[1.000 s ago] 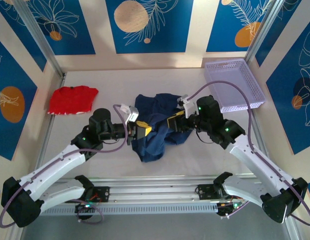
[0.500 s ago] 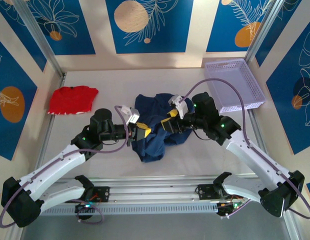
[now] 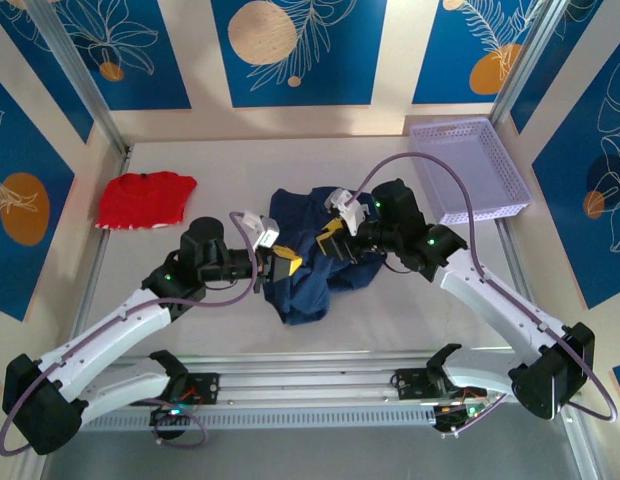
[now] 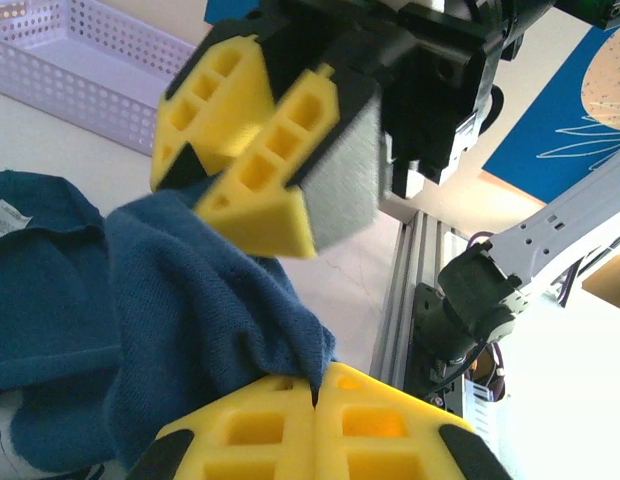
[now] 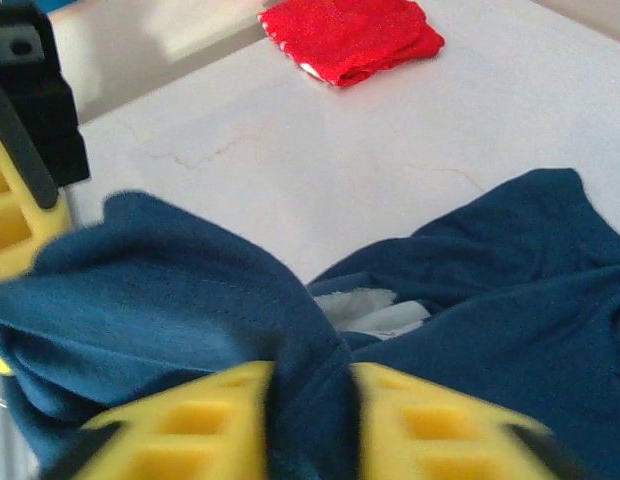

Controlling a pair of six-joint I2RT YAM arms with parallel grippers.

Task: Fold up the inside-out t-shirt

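Navy t-shirt [image 3: 305, 275] sat bunched, left hand [image 4: 315, 385] shut on one fold, right hand [image 5: 310, 400] still closing on the fold beside it; either thin pinch could slip once pulled apart.

Right tool [image 5: 308, 388]: I see both fingers [image 5: 210, 415] closing on a raised fold of the navy t-shirt [image 5: 180, 300].
Red garment [image 5: 355, 35]: lies well apart on my table [image 5: 240, 150].

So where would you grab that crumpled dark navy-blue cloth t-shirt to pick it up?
I'd pinch a raised ridge of the crumpled dark navy-blue cloth t-shirt, coming in low from either side: it lies bunched, with folds standing up. The left gripper pinches such a fold and the right gripper is still closing on one.
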